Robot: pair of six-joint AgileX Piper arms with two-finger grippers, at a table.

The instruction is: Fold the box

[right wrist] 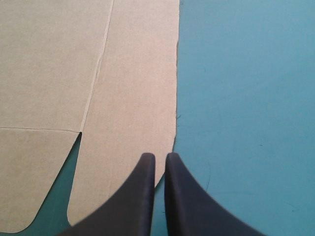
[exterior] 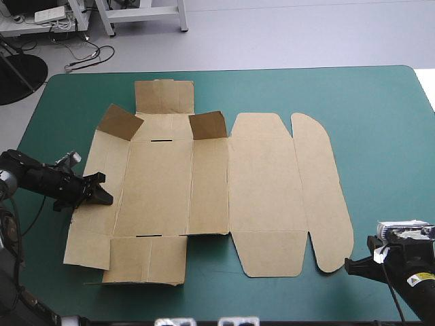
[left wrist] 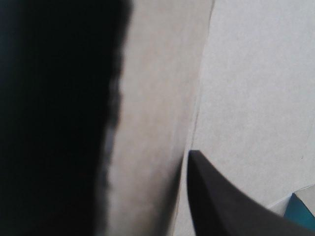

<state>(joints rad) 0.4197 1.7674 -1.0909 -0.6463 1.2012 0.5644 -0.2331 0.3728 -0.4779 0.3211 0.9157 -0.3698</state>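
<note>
- The left hand (exterior: 104,189) sat low at the box's left edge. Its fingers were apart, with the outer side panel (exterior: 102,153) seemingly between them, and nothing looked clamped.
- The right hand (exterior: 349,266) had its fingers together in a narrow arch. The tips were just at the near end of the rounded lid flap (exterior: 326,197) and gripped nothing.
- The box (exterior: 204,190) lay spread across the middle of the teal-green counter (exterior: 380,115), almost wholly flat. Only the two small corner flaps (exterior: 121,122) toward its far left stood tilted up.
- The step in hand looked like raising the left wall. To do it well, the left hand should probably close on the panel near its middle and swing it up about the crease rather than drag the sheet. The right hand could press the lid side down to stop the sheet sliding.
- In the left wrist view a dark blurred mass covered one side, likely the other finger. How deep the board sat in that hand therefore could not be told.
- The right fingertips were not touching the board.
</note>
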